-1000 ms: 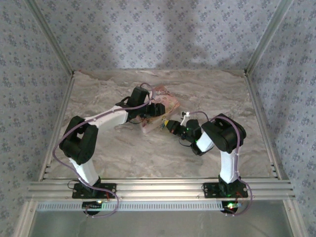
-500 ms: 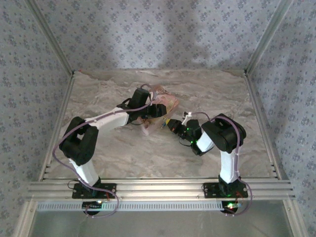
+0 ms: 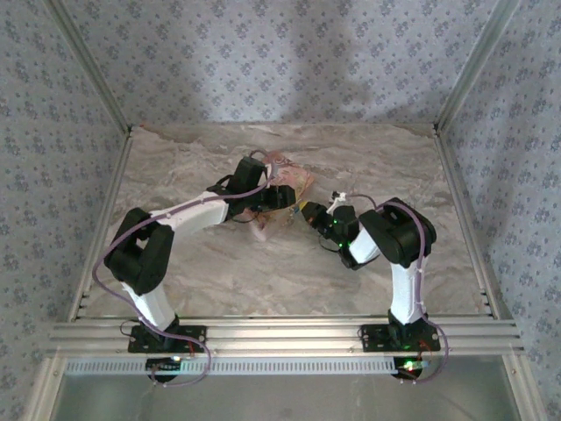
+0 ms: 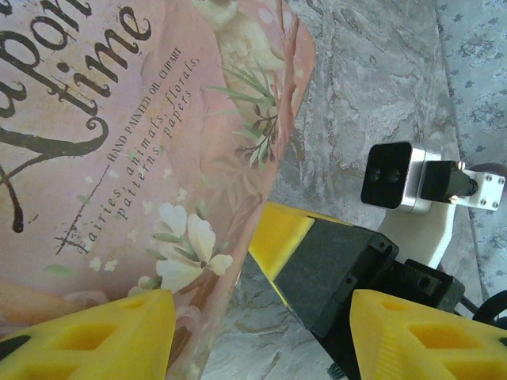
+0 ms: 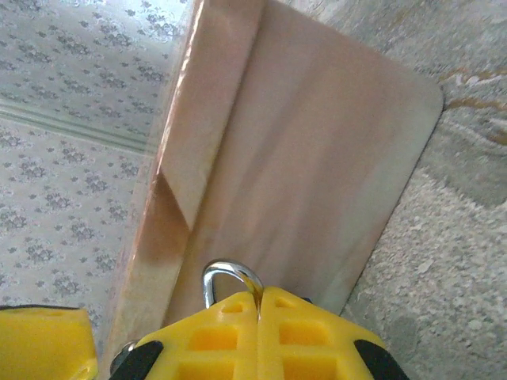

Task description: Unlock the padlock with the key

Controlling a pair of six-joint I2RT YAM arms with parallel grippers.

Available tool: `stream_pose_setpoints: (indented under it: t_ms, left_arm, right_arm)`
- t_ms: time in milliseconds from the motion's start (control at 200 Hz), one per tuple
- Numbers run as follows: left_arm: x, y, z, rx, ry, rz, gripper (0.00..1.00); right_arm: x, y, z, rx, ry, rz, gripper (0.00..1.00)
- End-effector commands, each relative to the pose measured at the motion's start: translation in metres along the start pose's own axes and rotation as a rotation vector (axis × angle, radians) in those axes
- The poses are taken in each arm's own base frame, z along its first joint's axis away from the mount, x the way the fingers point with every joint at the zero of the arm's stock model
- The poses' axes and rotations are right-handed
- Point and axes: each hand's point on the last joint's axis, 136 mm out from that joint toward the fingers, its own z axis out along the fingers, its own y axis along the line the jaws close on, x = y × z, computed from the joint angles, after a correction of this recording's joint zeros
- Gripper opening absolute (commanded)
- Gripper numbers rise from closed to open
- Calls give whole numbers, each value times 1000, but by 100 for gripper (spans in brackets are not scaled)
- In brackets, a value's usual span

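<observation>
Silvery loop (image 5: 232,275) stuck up from between the right gripper's (image 5: 257,310) shut fingers, close in front of the box (image 5: 317,158); padlock shackle or key ring, could not tell which. Unlocking judged not yet done: key and padlock had yet to be mated, by the look of it. Left gripper (image 4: 261,336) stood about half open astride the box's edge, one finger against it, firm hold not evident.

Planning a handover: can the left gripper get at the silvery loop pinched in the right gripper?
Probably not yet. The left gripper is open with the pink box between its fingers, blocking the way to the silvery loop in the shut right gripper.
</observation>
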Motion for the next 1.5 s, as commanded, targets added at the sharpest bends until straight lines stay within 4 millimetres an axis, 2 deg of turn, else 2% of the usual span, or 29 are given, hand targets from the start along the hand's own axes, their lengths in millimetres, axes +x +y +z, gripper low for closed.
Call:
stream_pose_setpoints:
  t_ms: [0, 215, 320, 465, 600, 799, 879, 994, 1144, 1314, 1499]
  left_arm:
    - [39, 27, 0, -96, 124, -66, 61]
    - [11, 16, -23, -80, 49, -23, 65]
    - [-7, 7, -44, -76, -17, 17, 67]
    - [-28, 4, -80, -100, -129, 66, 71]
    - [-38, 16, -115, -148, -252, 83, 78]
    - [-43, 52, -167, -243, -442, 52, 86]
    - [-42, 65, -186, -273, -502, 29, 89]
    - [-39, 81, -207, -314, -566, 4, 92]
    - [-34, 94, -221, -343, -592, -24, 93]
    - [-30, 100, -226, -358, -593, -36, 94]
    - [-29, 103, -226, -362, -586, -45, 94]
  right_arm:
    - [-13, 1, -3, 28, -46, -29, 0]
    - [-26, 2, -27, 98, -66, -140, 0]
    - [-30, 6, -41, 133, -54, -220, 0]
    - [-31, 14, -63, 209, 7, -370, 0]
    - [-33, 31, -87, 264, 86, -528, 0]
    - [-29, 42, -129, 363, 231, -674, 0]
    - [-22, 40, -145, 413, 308, -691, 0]
    - [-10, 24, -165, 512, 402, -656, 0]
    - [7, -1, -176, 606, 500, -579, 0]
    - [26, -23, -175, 673, 629, -537, 0]
    - [38, -33, -166, 686, 701, -529, 0]
